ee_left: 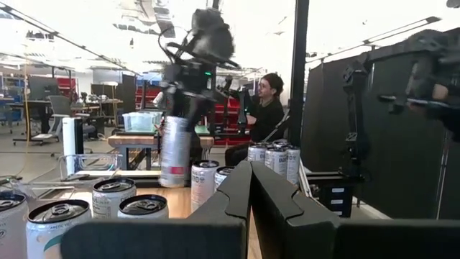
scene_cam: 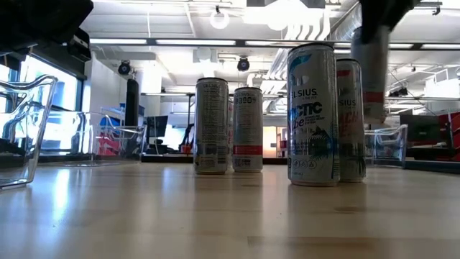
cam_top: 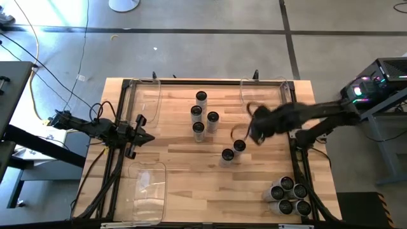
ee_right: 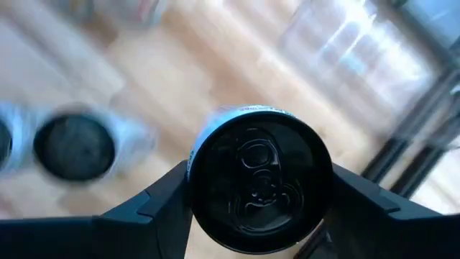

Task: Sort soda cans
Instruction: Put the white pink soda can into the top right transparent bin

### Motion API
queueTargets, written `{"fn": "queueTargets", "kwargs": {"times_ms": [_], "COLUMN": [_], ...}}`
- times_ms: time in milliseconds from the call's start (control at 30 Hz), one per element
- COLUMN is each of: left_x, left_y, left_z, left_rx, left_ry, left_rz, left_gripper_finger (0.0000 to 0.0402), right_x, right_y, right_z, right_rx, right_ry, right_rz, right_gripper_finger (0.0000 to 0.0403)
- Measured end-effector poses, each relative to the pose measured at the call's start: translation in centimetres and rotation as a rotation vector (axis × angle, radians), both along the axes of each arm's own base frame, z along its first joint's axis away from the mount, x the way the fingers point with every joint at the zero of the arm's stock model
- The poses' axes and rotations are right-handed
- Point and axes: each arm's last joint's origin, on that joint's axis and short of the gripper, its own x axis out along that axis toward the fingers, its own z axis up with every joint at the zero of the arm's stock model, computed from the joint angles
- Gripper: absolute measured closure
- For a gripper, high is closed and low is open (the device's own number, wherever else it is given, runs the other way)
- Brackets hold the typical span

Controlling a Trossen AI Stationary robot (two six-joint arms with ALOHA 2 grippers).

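While your high view blurs the right gripper (cam_top: 257, 130), its wrist view shows jaws clamped on a soda can (ee_right: 259, 191), upright, lifted above the tabletop (cam_top: 178, 172); left gripper (cam_top: 145, 137) shut, empty.

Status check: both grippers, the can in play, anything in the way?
Right gripper shut on a soda can, lifted off the table. Left gripper shut, parked at left edge. Cans remain mid-table; nothing obstructing visible.

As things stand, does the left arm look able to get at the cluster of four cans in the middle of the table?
Probably yes. The left tool, shut, waits at the table's left edge with bare wood between it and the four cans; the right tool, holding a can, is off to their right.
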Motion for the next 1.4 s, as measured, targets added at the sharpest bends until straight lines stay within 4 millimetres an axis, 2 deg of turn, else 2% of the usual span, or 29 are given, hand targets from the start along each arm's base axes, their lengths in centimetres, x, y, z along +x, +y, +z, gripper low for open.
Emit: {"fn": "queueTargets", "kwargs": {"times_ms": [100,300,433,533,633,800,967,1400], "left_x": [0.0,0.0,-0.1,-0.1,-0.1,-0.1,-0.1,-0.1], "left_y": [0.0,0.1,0.2,0.2,0.2,0.2,0.2,0.2], "left_z": [0.0,0.2,0.4,0.4,0.4,0.4,0.4,0.4], "left_rx": [-0.002,-0.015,-0.024,-0.026,-0.026,-0.026,-0.026,-0.026], "left_ry": [-0.005,-0.021,-0.035,-0.038,-0.038,-0.038,-0.039,-0.039], "left_rz": [0.005,0.034,0.049,0.051,0.051,0.051,0.051,0.051], "left_gripper_finger": [0.0402,0.0402,0.0401,0.0402,0.0402,0.0401,0.0402,0.0401], "right_x": [-0.9,-1.6,-1.2,-0.9,-0.6,-0.1,0.1,2.0], "right_y": [-2.7,-8.2,-12.8,-16.6,-20.3,-24.2,-26.1,-28.5], "right_z": [2.1,5.6,6.1,4.7,2.4,-2.1,-5.7,-8.6], "right_rx": [-0.070,-0.221,-0.233,-0.163,-0.085,-0.020,0.028,0.018], "right_ry": [-0.059,-0.072,-0.017,0.039,0.037,0.053,0.072,0.032], "right_rz": [-0.022,-0.092,-0.140,-0.133,-0.141,-0.147,-0.151,-0.145], "right_gripper_finger": [0.0168,0.0168,0.0168,0.0168,0.0168,0.0168,0.0168,0.0168]}}
